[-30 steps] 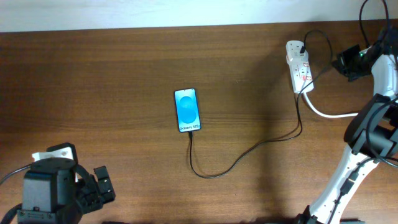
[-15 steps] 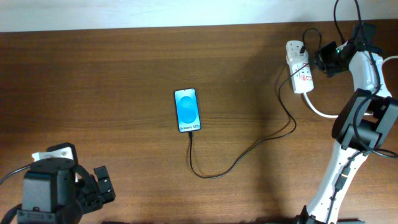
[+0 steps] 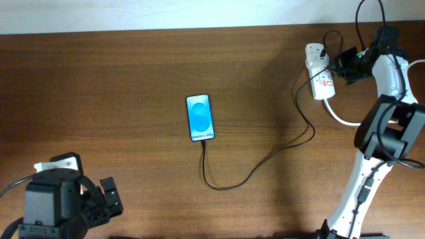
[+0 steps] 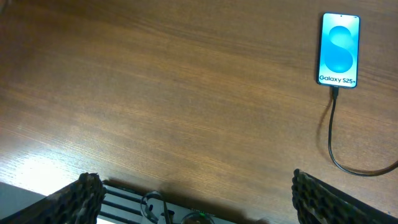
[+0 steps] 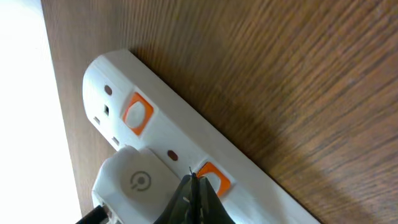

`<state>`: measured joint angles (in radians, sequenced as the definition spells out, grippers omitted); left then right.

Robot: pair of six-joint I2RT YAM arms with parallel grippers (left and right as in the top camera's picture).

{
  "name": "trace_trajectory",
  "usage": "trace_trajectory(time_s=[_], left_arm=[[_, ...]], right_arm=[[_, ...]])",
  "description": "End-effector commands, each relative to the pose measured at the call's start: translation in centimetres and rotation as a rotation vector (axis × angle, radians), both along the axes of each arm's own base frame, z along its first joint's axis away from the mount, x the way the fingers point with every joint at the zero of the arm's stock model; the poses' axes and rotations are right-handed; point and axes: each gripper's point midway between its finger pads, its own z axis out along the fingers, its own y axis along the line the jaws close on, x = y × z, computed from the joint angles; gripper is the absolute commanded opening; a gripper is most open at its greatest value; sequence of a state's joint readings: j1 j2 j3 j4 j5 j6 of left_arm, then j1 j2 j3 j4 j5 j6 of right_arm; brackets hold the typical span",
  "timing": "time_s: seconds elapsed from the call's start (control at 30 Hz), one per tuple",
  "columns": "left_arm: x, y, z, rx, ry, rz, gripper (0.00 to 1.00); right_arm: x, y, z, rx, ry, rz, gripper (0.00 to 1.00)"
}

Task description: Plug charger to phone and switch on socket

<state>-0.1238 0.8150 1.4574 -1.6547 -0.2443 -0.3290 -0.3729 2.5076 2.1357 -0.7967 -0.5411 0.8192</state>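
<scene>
Phone (image 3: 200,117) at mid-tabletop (image 3: 119,79), screen up and lit blue, serves as the reference point. Left claw (image 3: 106,196) sits at the near left corner, well apart from the phone. In the left wrist view its fingers (image 4: 87,196) are spread wide with nothing between them. Charger (image 3: 252,174), a thin black cable, has its connector tip seated in the phone's near end, below the "Galaxy" text. From there it loops toward the near edge, then runs right and away toward the socket (image 3: 319,76). Socket, a white strip, lies at the far right of the tabletop, a white plug (image 5: 134,183) seated in it. Its thick white cord (image 3: 345,119) curves off to the right. Right claw (image 3: 340,66) is just beside the socket. In the right wrist view its fingers (image 5: 194,199) are pressed together. Their tips meet the edge of one orange switch (image 5: 214,177), though firm contact cannot be confirmed.
</scene>
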Motion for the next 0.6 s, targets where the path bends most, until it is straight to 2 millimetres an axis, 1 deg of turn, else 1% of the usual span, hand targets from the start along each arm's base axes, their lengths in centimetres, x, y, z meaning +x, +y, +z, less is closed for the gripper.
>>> trace_trajectory(time_s=[0.0, 0.4, 0.5, 0.57], left_arm=[[0.0, 0.3, 0.0, 0.020, 0.002, -0.002, 0.99], [0.0, 0.3, 0.0, 0.020, 0.002, -0.002, 0.99], [0.0, 0.3, 0.0, 0.020, 0.003, -0.002, 0.99], [0.0, 0.3, 0.0, 0.020, 0.002, -0.002, 0.99]], right_arm=[[0.4, 1.1, -0.2, 0.023, -0.002, 0.016, 0.04], [0.7, 2.8, -0.9, -0.022, 0.022, 0.039, 0.04], [0.2, 2.7, -1.4, -0.058, 0.059, 0.029, 0.04], [-0.2, 3.0, -1.6, -0.060, 0.078, 0.036, 0.04]])
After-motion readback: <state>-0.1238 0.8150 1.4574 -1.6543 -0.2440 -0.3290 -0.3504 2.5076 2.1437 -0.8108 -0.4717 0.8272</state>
